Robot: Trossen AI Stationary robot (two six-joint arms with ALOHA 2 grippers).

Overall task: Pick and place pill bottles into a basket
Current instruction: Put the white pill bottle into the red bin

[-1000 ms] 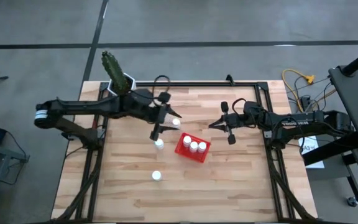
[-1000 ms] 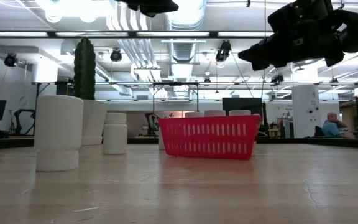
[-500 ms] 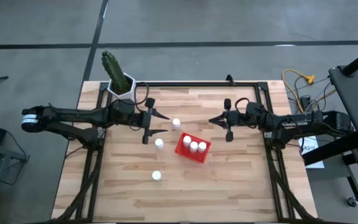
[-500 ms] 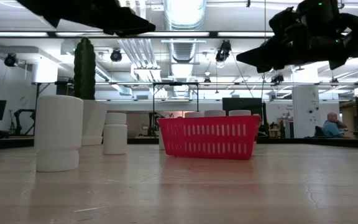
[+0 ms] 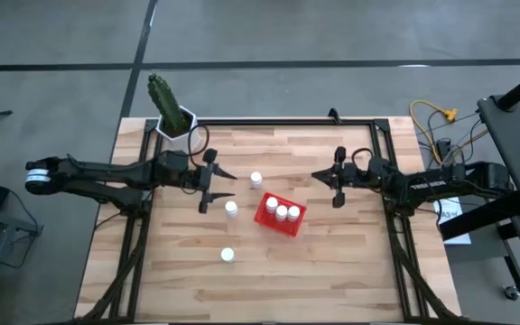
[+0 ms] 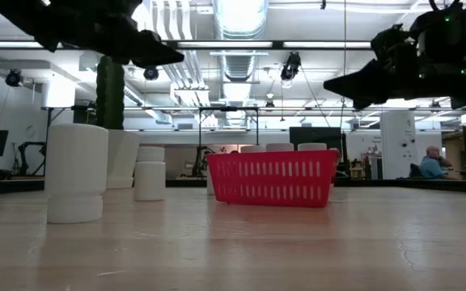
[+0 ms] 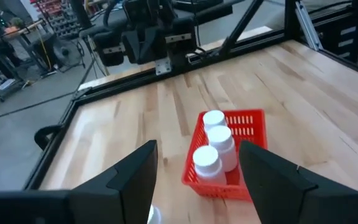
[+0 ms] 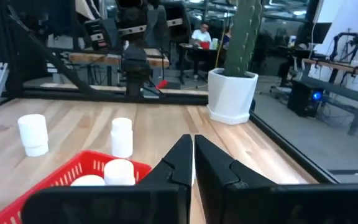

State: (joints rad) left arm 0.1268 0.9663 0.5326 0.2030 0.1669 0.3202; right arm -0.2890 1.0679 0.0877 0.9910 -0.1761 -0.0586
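The red basket sits mid-table with three white pill bottles standing in it; it also shows in the left wrist view. Three more bottles stand upright on the wood: one at the far side, one left of the basket, one nearer the front. My left gripper is open and empty, above the table left of the basket, its fingers pointing toward it. My right gripper is shut and empty, above the table right of the basket.
A white hexagonal pot with a cactus stands at the table's far left corner. A black frame runs along the table's far and side edges. Bare wood lies in front of the basket.
My left gripper has drawn back from the far bottle toward the table's left edge, staying open. My right gripper has moved a little toward the table's right edge. The bottles and the basket have stayed where they were.
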